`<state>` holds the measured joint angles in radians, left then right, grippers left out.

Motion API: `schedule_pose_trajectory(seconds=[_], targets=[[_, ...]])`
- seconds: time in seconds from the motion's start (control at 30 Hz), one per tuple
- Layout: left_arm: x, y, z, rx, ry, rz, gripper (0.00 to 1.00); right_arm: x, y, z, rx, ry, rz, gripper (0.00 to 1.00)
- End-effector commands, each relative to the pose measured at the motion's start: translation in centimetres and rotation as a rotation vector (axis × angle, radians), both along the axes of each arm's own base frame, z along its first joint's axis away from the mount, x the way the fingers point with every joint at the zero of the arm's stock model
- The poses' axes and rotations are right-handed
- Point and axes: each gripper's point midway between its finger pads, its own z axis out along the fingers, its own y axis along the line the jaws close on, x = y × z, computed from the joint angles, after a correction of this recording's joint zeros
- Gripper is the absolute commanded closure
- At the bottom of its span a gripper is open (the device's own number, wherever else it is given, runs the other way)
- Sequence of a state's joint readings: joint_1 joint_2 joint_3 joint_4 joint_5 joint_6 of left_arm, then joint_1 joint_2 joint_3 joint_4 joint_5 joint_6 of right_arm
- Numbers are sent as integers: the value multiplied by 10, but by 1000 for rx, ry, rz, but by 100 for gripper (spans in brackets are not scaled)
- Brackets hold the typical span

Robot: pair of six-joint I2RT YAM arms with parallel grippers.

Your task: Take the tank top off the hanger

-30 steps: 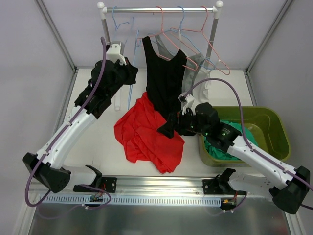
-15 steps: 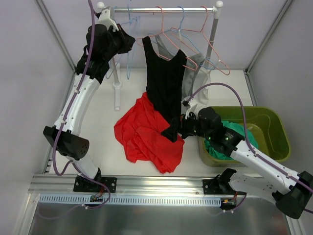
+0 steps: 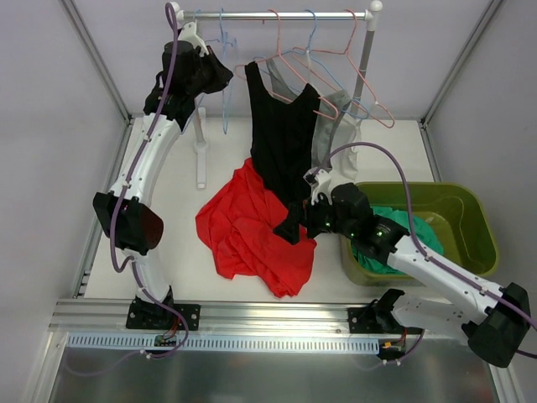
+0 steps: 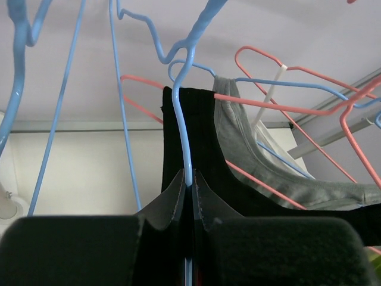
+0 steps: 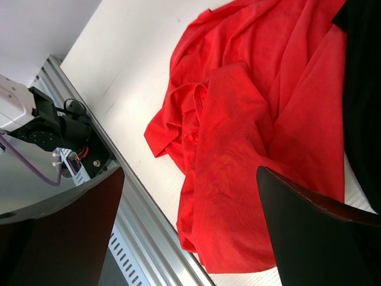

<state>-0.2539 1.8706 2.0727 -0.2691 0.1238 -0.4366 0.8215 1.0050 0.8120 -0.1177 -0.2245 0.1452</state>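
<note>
A black tank top [image 3: 284,126] hangs from a pink hanger [image 3: 294,63] on the rail [image 3: 277,15], its hem touching a red garment [image 3: 252,227] heaped on the table. My left gripper [image 3: 220,77] is raised by the rail's left end and is shut on the wire of a bare blue hanger [image 4: 181,101]; the tank top [image 4: 205,155] hangs just behind it. My right gripper [image 3: 289,227] is open and empty, low over the red garment [image 5: 250,149], beside the black hem [image 5: 363,89].
A grey tank top [image 3: 331,126] hangs on another hanger right of the black one. More pink and blue hangers crowd the rail. A green bin [image 3: 470,210] holding a green garment [image 3: 394,243] stands at the right. White rack posts [image 3: 200,159] stand at the left.
My left arm has moved level toward the rail, carrying the blue hanger with it. My right gripper has stayed by the black hem, shifting only slightly.
</note>
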Motion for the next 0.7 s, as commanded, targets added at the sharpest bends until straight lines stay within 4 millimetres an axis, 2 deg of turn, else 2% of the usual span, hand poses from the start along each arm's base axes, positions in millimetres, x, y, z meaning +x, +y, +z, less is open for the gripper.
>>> schedule_pose_trajectory(seconds=[0.0, 0.03, 0.07, 0.17, 0.2, 0.27, 0.33, 0.37, 0.4, 0.43, 0.47, 0.53, 0.57, 0.63, 0.67], targets=[[-15, -2, 30, -49, -55, -32, 100, 5, 12, -2, 8, -13, 30, 1], [-19, -2, 32, -50, -56, -32, 100, 6, 14, -4, 1, -12, 33, 0], [-22, -2, 26, -47, -42, -35, 86, 9, 15, -7, -15, -21, 37, 0], [-50, 1, 51, -74, -79, -59, 57, 19, 23, -21, -66, -6, 44, 1], [-58, 1, 58, -82, -89, -70, 36, 20, 25, -26, -84, 9, 47, 1], [-80, 3, 75, -92, -122, -86, 2, 27, 35, -39, -120, 41, 57, 1], [-95, 6, 87, -98, -147, -87, 1, 39, 44, -52, -167, 53, 39, 1], [-98, 10, 81, -96, -134, -71, 1, 44, 47, -57, -190, 53, 32, 0], [-117, 16, 96, -103, -168, -66, 1, 47, 47, -66, -232, 54, 26, 1], [-126, 19, 99, -106, -177, -58, 2, 55, 48, -87, -300, 72, 1, 0], [-143, 27, 101, -109, -188, -40, 1, 63, 54, -84, -315, 62, -10, 1], [-161, 34, 100, -112, -197, -27, 2, 68, 52, -103, -426, 66, -36, 0], [-182, 41, 100, -108, -213, -20, 1, 73, 57, -116, -469, 77, -40, 1], [-203, 49, 97, -109, -229, -6, 1, 77, 54, -134, -551, 73, -64, 1], [-226, 56, 95, -106, -252, -3, 1, 79, 54, -150, -601, 81, -52, 0]])
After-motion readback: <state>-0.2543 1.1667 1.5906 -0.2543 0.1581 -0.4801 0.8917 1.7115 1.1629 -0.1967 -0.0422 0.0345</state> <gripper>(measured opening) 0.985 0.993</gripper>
